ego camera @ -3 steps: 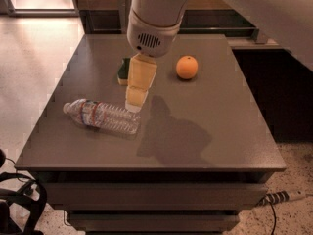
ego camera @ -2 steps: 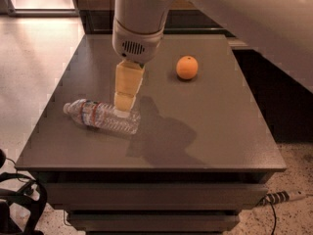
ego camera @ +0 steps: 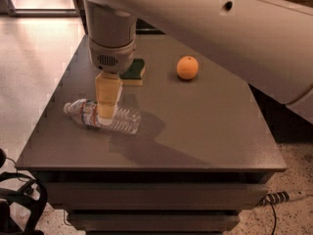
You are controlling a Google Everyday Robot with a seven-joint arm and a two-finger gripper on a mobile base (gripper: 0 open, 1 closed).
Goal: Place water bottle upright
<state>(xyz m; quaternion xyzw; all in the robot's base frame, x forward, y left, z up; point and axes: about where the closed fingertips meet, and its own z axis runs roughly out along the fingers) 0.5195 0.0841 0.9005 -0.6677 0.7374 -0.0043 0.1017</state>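
Reaching in from the upper right with the single white arm (ego camera: 234, 28), gripper (ego camera: 106, 115) low.
Crosses the top of the view as a broad pale link, turns down at the grey cylindrical wrist (ego camera: 111, 43), and hangs the yellow gripper vertically left of centre, tips pointing straight down.

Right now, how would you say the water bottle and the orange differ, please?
The water bottle is clear; the orange is opaque. The water bottle is long, lying on its side; the orange is round. The gripper hangs over the water bottle, well away from the orange. Both rest on the table.
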